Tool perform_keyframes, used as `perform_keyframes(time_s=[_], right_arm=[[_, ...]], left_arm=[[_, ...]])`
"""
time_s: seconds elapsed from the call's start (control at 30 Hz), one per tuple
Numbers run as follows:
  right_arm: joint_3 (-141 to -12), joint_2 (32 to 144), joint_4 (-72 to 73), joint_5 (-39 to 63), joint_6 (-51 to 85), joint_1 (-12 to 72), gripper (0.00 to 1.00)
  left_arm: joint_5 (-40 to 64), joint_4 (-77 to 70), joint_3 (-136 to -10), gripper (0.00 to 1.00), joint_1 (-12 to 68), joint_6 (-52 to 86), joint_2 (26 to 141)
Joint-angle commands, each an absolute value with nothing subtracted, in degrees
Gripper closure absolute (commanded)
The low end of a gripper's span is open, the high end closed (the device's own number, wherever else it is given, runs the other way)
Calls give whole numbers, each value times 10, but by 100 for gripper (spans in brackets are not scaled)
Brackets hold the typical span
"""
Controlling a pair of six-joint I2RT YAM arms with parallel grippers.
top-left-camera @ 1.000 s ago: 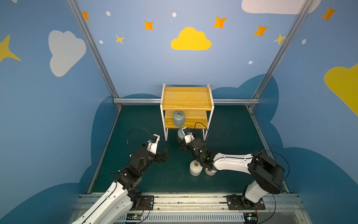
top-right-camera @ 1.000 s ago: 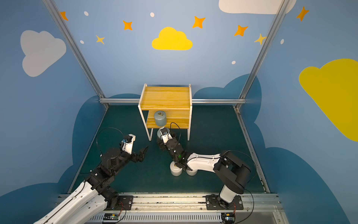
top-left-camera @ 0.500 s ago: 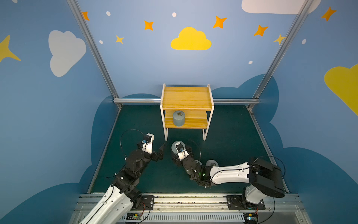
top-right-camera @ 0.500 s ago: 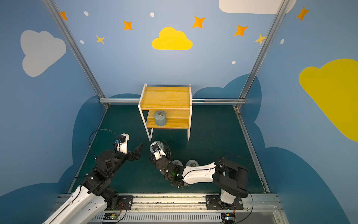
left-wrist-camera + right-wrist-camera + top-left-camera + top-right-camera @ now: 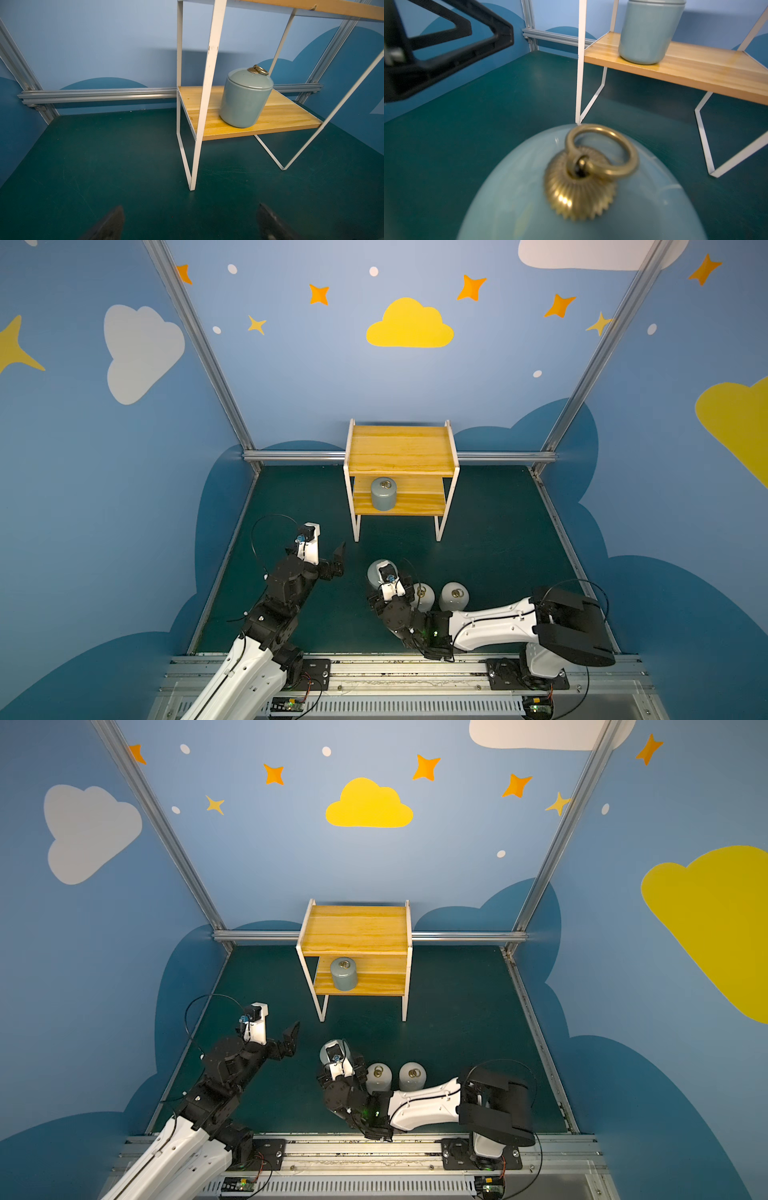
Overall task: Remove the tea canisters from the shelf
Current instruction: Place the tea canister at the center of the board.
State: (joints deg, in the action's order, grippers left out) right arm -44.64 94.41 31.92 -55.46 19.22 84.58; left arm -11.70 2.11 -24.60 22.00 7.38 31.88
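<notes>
The shelf (image 5: 401, 448) stands at the back of the green floor, and one grey-blue tea canister (image 5: 383, 494) (image 5: 245, 99) sits on its lower board. Two white canisters (image 5: 424, 596) (image 5: 455, 596) stand on the floor in front. My right gripper (image 5: 384, 577) is shut on a second grey-blue canister (image 5: 373, 570) (image 5: 348, 1050), low and just left of the white ones. Its domed lid and brass ring (image 5: 600, 153) fill the right wrist view and hide the fingers. My left gripper (image 5: 326, 556) (image 5: 191, 222) hangs open and empty over the floor, left of the shelf's front leg.
Blue walls with aluminium rails (image 5: 291, 456) close in the floor on three sides. The shelf's thin white legs (image 5: 194, 166) stand near my left gripper. In the right wrist view a black finger (image 5: 446, 41) of the left gripper shows close by. The arm bases sit on the front rail (image 5: 395, 672).
My right arm has drawn back from the shelf toward the front, carrying the grey-blue canister down beside the two white ones. The left arm shifted slightly left and stayed open.
</notes>
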Motion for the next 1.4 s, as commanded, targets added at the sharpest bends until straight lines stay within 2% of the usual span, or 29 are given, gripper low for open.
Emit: perform_keyframes(time_s=[0.0, 1.37], right_arm=[[-447, 953, 307, -578, 259, 854, 38], [-465, 1048, 233, -500, 373, 839, 40]], left_arm=[[-100, -2, -241, 0, 212, 85, 321], [-81, -26, -231, 0, 185, 92, 343]])
